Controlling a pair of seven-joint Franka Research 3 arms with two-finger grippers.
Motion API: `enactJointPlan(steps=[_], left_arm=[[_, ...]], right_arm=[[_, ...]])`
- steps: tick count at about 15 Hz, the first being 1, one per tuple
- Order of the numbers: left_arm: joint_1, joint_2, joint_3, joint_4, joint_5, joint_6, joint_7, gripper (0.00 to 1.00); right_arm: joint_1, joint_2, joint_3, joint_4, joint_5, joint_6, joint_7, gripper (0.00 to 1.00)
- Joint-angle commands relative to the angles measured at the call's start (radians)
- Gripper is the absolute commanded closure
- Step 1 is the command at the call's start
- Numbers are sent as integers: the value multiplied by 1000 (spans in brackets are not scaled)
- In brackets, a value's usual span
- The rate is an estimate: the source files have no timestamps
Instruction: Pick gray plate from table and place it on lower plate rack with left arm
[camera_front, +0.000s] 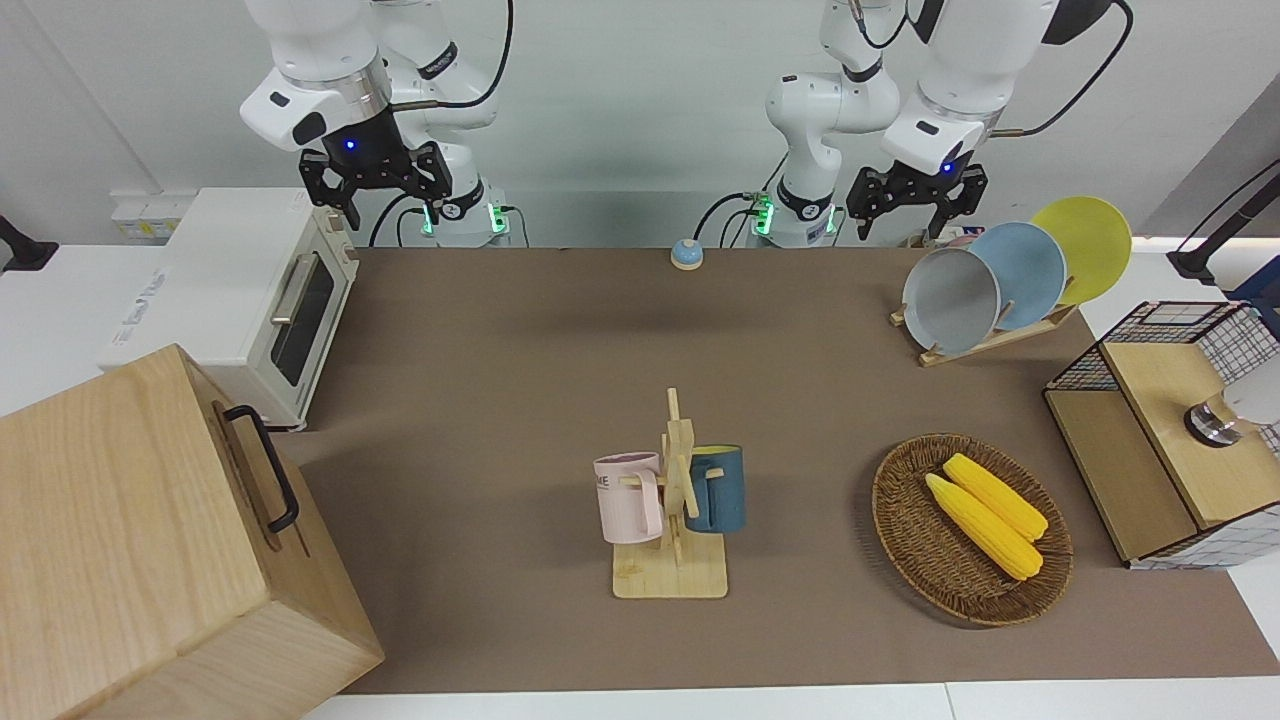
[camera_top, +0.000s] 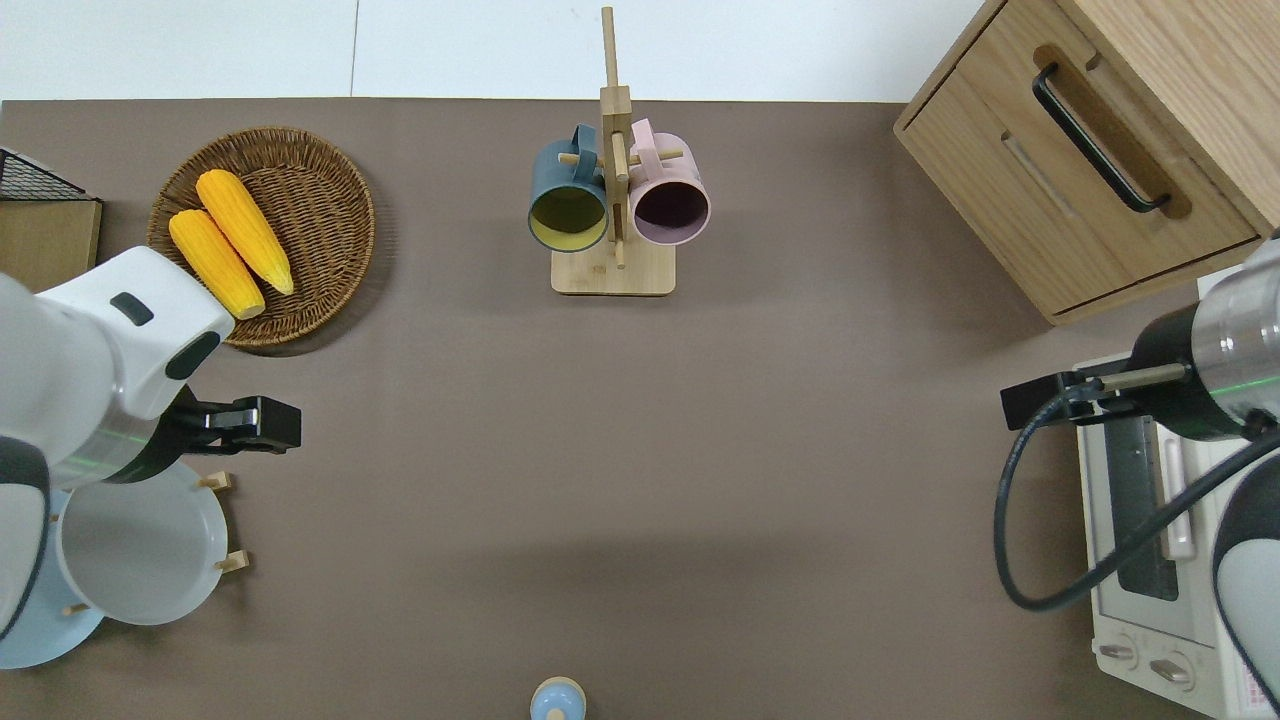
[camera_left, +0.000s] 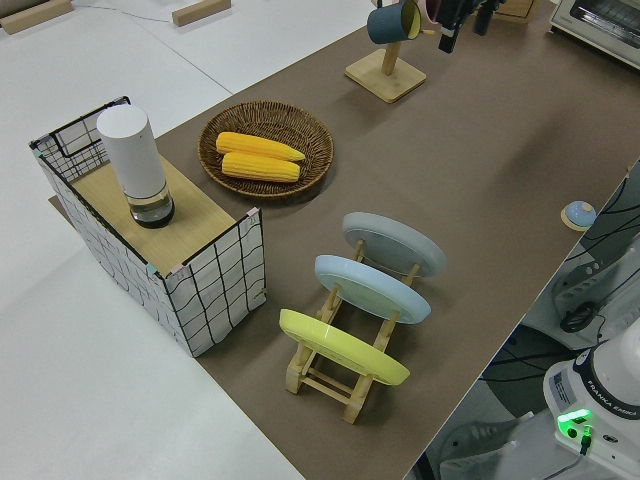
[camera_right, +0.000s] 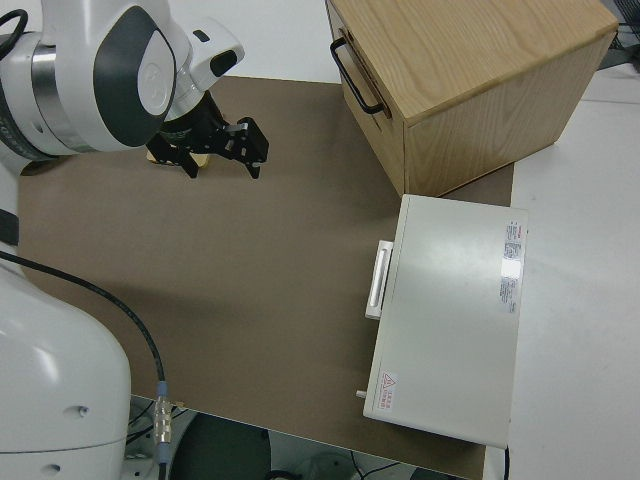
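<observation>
The gray plate (camera_front: 951, 300) stands in the lower plate rack (camera_front: 985, 340) on the counter (camera_top: 640, 450), in the slot farthest from the robots, with a sky-blue plate (camera_front: 1022, 275) and a yellow plate (camera_front: 1084, 247) in the slots nearer them. The left gripper (camera_front: 915, 198) hangs over the rack, jaws spread wide and holding nothing. A wicker basket (camera_front: 905, 530) holds two corn cobs (camera_front: 985, 515). The right arm is parked, its jaws apart.

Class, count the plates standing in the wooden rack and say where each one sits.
3: gray plate at the rack's end farthest from the robots, sky-blue plate in the middle slot, yellow plate nearest them.
</observation>
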Motion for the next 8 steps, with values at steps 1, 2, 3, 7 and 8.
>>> enactJointPlan(steps=[1,2,3,7,8], left_arm=[[2,11,30,28,-63,-17,103,11],[0,11,27,29,-55,-17,97,9],[0,10,21,32,-54,-15,86,9],[3,7,31,34,-55,-15,74,7],[3,7,31,34,-55,-15,72,7]], right_arm=[[-10,-2,6,6,10,-13,-1,11],[-10,-2,6,6,10,-13,-1,11],[-10,-2,6,6,10,-13,-1,13],[-10,-2,6,6,10,-13,-1,13],[-10,-2,6,6,10,-13,-1,11]])
